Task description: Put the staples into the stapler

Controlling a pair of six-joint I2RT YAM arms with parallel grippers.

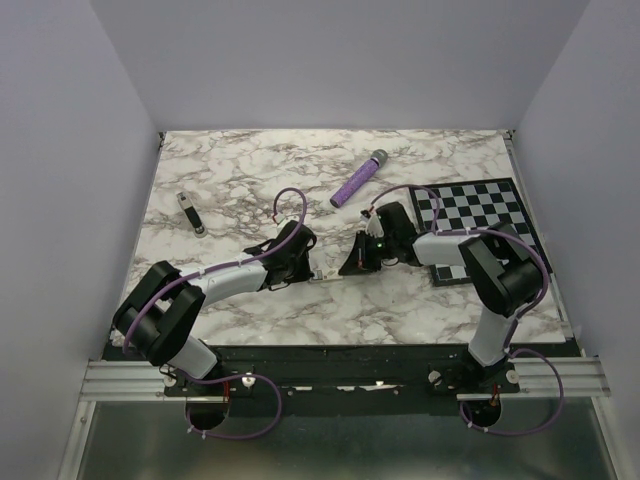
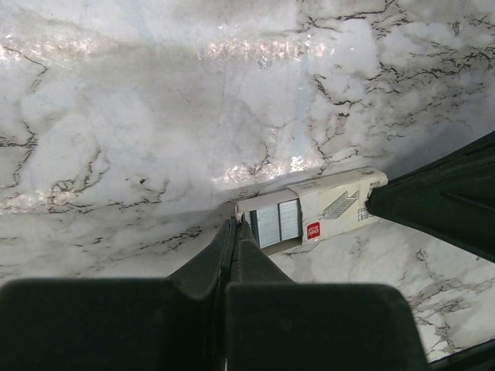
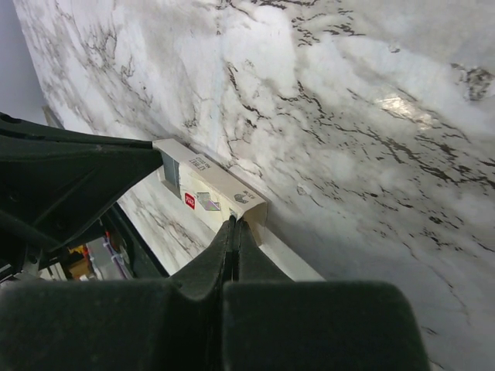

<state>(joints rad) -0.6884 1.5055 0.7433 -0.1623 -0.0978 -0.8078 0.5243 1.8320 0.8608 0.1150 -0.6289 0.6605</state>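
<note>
- The cream staple box (image 2: 332, 207) lies mid-table between both grippers, its open end showing the grey staples (image 2: 277, 223).
- The left gripper (image 2: 232, 229) has its fingers pressed together at that open end; whether it grips anything is unclear.
- The right gripper (image 3: 234, 226) has its fingers together at the box's other end.
- The stapler (image 1: 189, 212) lies well apart, far left.

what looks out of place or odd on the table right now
The staple box is slid partly open, baring the grey staples, with the left gripper at that end and the right gripper at the other. The stapler lies far off to the left. Nothing looks spilled.
</note>
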